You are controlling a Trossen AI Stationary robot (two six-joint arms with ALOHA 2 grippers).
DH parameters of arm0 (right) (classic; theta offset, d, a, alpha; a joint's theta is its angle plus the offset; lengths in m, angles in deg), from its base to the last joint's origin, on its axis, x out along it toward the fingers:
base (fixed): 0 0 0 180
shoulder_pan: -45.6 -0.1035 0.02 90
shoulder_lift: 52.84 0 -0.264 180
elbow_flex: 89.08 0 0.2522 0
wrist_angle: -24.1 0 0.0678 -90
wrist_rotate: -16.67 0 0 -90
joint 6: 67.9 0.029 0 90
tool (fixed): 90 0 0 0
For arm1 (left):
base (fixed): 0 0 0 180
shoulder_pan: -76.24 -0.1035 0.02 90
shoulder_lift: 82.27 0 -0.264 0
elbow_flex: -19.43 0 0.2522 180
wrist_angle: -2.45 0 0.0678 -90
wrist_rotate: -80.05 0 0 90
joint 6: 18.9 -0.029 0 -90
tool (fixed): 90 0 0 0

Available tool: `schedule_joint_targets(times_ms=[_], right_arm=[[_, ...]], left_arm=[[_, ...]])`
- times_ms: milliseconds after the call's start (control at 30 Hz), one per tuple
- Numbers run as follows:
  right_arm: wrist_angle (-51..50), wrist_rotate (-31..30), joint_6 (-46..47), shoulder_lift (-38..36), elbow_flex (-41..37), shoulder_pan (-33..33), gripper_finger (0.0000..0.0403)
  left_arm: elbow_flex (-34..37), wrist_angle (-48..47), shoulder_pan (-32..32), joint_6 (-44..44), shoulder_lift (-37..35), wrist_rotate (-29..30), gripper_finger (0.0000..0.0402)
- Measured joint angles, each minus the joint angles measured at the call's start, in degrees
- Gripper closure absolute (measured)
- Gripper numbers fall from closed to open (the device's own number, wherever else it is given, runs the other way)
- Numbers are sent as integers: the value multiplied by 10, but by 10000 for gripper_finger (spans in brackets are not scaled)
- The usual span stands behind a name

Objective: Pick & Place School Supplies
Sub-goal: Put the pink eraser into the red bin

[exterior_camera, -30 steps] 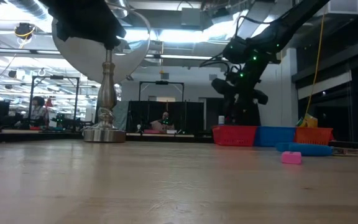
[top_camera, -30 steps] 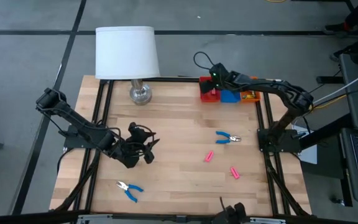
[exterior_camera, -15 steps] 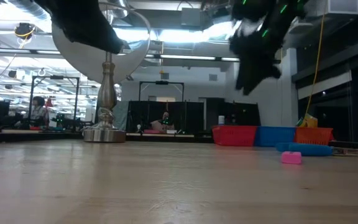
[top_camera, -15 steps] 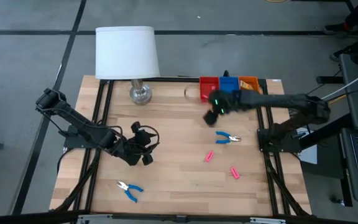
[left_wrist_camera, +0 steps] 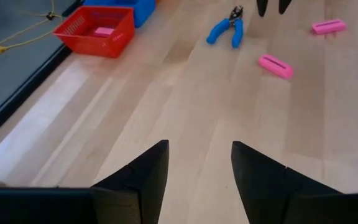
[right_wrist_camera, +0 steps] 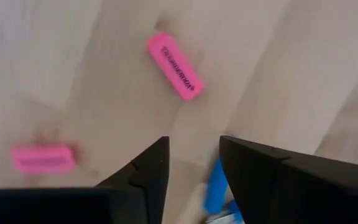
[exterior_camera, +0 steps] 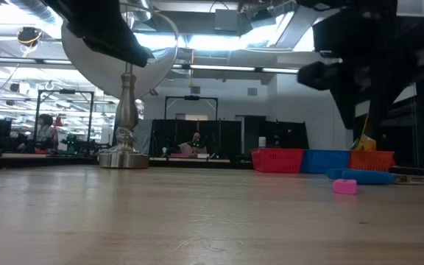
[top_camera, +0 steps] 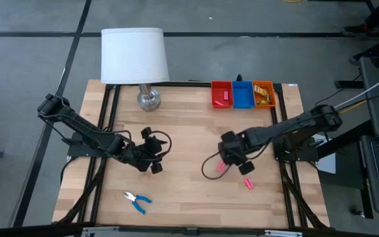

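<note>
Our right gripper [right_wrist_camera: 191, 163], jaws apart and empty, hangs over the small blue-handled metal pliers [left_wrist_camera: 227, 28], with two flat pink rubber erasers [right_wrist_camera: 174, 65] just beside them. We'd judge the erasers light, grippy, slightly soft: pinch across the narrow width. Farther off, the left gripper [left_wrist_camera: 197, 163] waits open, well away from the pliers.

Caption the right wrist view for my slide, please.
Right gripper, open, hovers over two pink erasers and blue-handled pliers.

A robotics lab: workstations [exterior_camera: 50, 140] and ceiling ducts [exterior_camera: 20, 33] behind.
</note>
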Motion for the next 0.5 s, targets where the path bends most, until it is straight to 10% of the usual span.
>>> schedule_joint_targets(times_ms=[200, 500], right_arm=[[77, -1, -174, 57, 0, -2, 261], [103, 31, -166, 114, 0, -9, 261]], left_arm=[[0, 6, 9, 5, 0, 4, 231], [0, 6, 19, 14, 0, 6, 232]])
